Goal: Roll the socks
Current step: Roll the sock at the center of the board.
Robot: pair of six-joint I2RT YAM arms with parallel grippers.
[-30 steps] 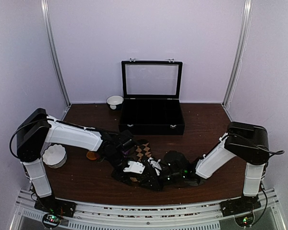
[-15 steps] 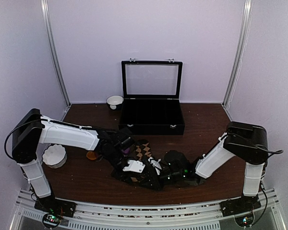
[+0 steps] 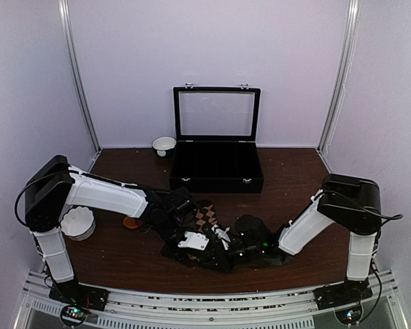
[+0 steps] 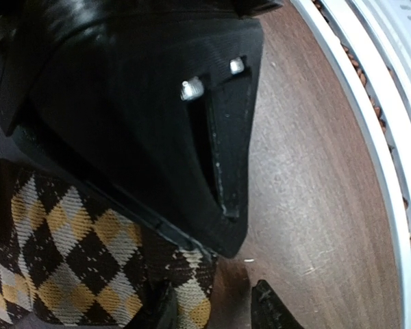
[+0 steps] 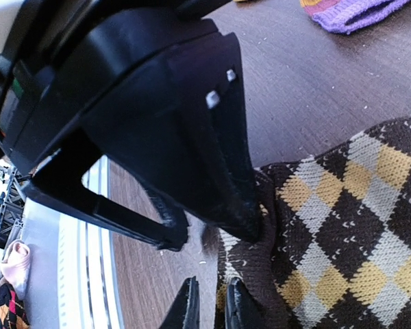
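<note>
Reaching inward along the table's [image 3: 294,171] near edge, left arm [image 3: 106,195] and right arm [image 3: 305,229] meet at the argyle socks [image 3: 204,218]. Left gripper [image 4: 212,310]: jaws partly apart, astride the sock's corner. Right gripper [image 5: 211,308]: nearly closed, pinching its edge. Striped sock [image 5: 356,12]: left of the argyle socks. Open black box and white bowl toward the far edge.

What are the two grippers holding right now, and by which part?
The right gripper seems to pinch the dark brown argyle knit sock by its edge. The left gripper straddles an argyle edge too, jaws apart; a grip cannot be told.
</note>
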